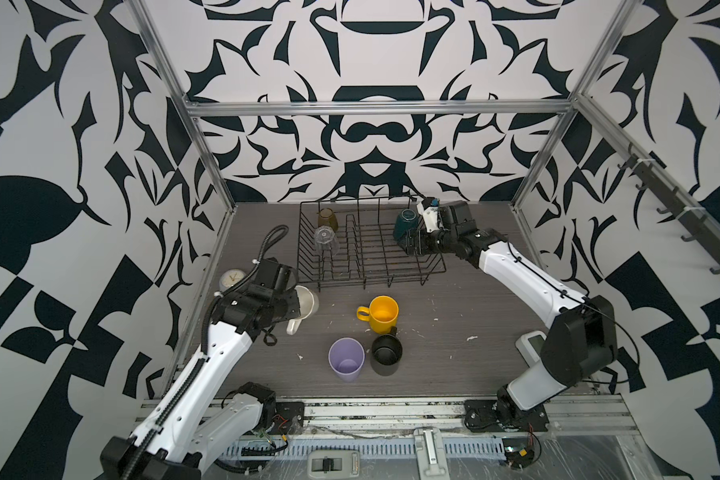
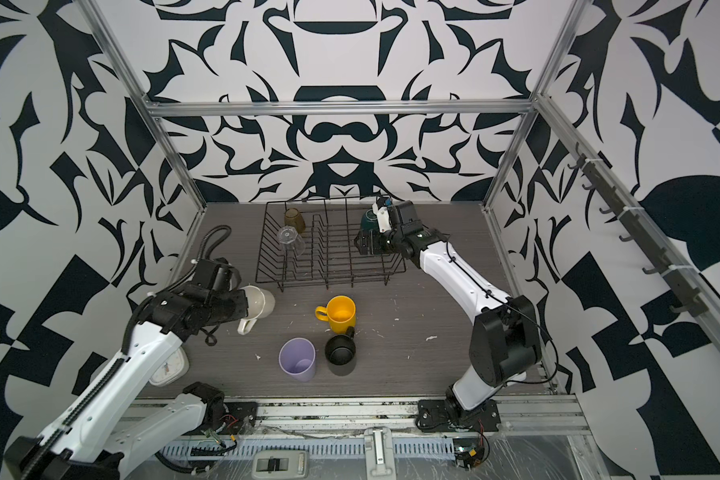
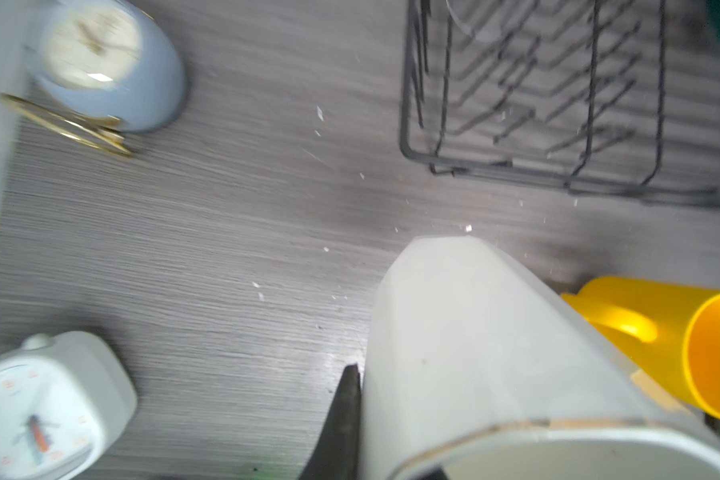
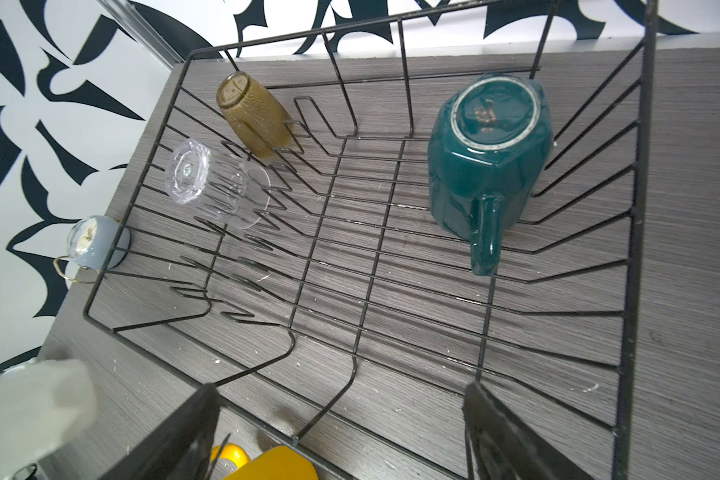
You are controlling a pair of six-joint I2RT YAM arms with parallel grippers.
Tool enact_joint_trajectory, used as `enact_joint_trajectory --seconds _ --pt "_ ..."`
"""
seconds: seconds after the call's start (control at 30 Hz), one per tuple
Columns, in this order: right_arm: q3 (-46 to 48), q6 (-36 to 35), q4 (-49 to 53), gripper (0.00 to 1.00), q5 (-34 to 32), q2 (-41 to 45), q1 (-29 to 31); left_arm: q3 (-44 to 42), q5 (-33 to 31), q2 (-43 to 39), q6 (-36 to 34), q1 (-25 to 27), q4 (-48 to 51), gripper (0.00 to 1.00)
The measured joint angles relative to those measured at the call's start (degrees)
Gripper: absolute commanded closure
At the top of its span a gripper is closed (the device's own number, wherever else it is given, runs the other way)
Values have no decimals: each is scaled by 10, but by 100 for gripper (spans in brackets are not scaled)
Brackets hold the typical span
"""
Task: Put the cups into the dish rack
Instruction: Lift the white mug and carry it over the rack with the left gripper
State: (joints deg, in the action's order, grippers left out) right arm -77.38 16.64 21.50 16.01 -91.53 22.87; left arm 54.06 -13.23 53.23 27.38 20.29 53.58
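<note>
Ceramic likely makes your cream mug [image 1: 309,301] heavy, slick, chippable; left gripper [image 1: 297,305] pinches its rim wall near the front-left corner of the dish rack [image 1: 362,275], right gripper [image 4: 341,432] gapes empty above the rack.

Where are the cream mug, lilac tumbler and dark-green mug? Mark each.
cream mug [image 1: 308,302] in a top view: inner wall.
lilac tumbler [image 1: 345,352] in a top view: inner wall.
dark-green mug [image 4: 493,114] in the right wrist view: upturned base.
</note>
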Motion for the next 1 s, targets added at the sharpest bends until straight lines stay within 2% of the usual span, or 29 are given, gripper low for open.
enact_joint_trajectory --seconds 0.2,0.5,0.77,1.0 --pt "2 10 -10 6 24 13 0 27 38 -22 -22 -52 -18 100" --pt "24 38 -78 6 124 59 0 26 230 -21 -22 -120 -120 100" --pt "91 118 -246 6 268 68 0 -7 400 -13 20 -132 -277 100" --pt "144 207 -419 6 353 67 4 -46 495 9 82 -133 -403 100"
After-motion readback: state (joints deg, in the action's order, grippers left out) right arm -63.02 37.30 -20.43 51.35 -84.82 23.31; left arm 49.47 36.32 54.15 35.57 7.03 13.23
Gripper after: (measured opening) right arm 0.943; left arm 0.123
